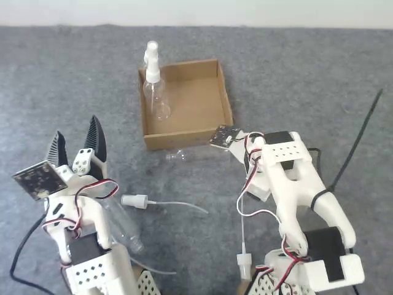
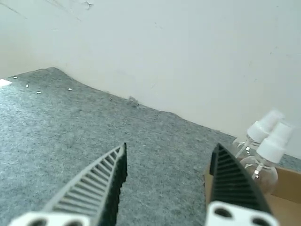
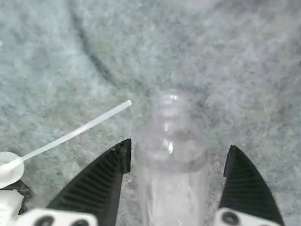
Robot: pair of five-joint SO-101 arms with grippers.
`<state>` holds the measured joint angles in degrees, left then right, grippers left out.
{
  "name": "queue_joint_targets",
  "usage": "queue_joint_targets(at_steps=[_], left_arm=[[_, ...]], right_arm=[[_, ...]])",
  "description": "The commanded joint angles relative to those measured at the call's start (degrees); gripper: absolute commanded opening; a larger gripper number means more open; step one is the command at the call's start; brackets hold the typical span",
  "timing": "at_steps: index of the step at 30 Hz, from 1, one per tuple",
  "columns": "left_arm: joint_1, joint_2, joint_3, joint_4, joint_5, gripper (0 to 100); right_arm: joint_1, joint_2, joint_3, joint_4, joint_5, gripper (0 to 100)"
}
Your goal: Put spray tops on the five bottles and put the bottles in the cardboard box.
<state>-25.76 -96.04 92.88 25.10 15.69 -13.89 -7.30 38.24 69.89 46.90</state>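
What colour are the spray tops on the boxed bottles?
White spray tops; best in left wrist view.

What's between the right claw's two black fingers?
An uncapped clear bottle, lying on the grey carpet inside the open right claw, as the right wrist view shows.

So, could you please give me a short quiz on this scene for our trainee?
1. True or false: the cardboard box holds five bottles.
2. How many spray-topped bottles stand in the box? A) one B) two C) four
3. Fill in: the right arm's open jaws sit on either side of an uncapped ____ lying on the carpet.
Key: 1 false; 2 B; 3 bottle.
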Motion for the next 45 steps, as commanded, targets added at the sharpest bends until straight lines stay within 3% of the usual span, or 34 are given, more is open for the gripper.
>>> queue_joint_targets(at_steps=[1,15,21,33,45], left_arm=[[0.1,-0.6,-0.3,-1.9,-0.4,27],[0.1,-0.6,-0.3,-1.9,-0.4,27],[0.1,-0.6,-0.3,-1.9,-0.4,27],[0.1,-0.6,-0.3,-1.9,-0.4,27],[0.1,-0.6,-0.3,-1.9,-0.4,27]], right_arm=[[-1.1,0.0,-2.9,1.1,2.3,27.5],[-0.7,0.0,-0.4,1.0,5.3,27.3],[0.1,0.0,-0.4,0.9,6.5,19.5],[0.1,0.0,2.2,0.7,6.8,24.6],[0.1,-0.1,2.2,0.8,6.8,15.9]])
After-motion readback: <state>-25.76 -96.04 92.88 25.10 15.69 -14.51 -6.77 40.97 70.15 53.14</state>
